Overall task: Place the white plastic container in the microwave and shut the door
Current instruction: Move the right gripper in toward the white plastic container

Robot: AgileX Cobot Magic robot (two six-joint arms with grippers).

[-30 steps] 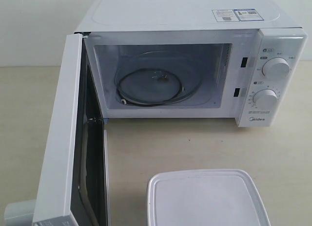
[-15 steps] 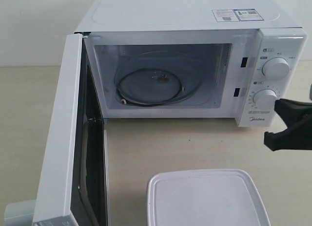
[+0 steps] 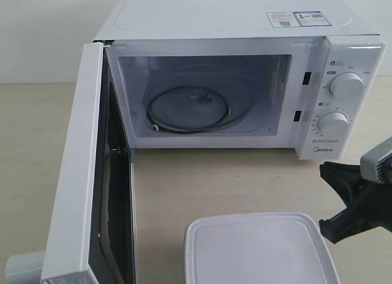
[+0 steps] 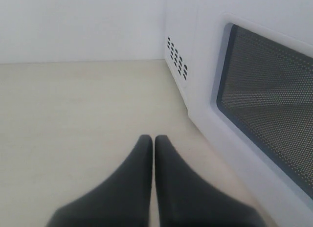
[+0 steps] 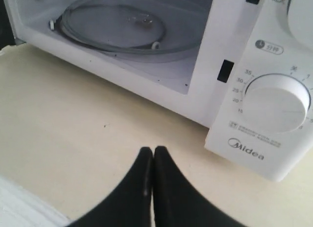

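Note:
The white microwave (image 3: 245, 18) stands at the back with its door (image 3: 73, 174) swung wide open to the left. Its glass turntable (image 3: 193, 106) is bare. The white plastic container (image 3: 257, 250) sits lidded on the table in front, at the bottom edge of the exterior view. My right gripper (image 3: 324, 169) hovers just right of the container, below the dials, and its fingers (image 5: 153, 149) are shut on nothing. A corner of the container (image 5: 22, 202) shows in the right wrist view. My left gripper (image 4: 153, 138) is shut and empty, on the outer side of the door window (image 4: 266, 104).
The beige table (image 3: 245, 180) runs between the microwave and the container. Two round dials (image 3: 346, 85) sit on the right panel. Vent holes (image 4: 177, 58) mark the microwave's side wall. A grey part of the left arm (image 3: 23, 269) shows behind the door's lower edge.
My right gripper has come in from the right edge and moved down and left, closer to the container. The container, the door and the left gripper have not moved.

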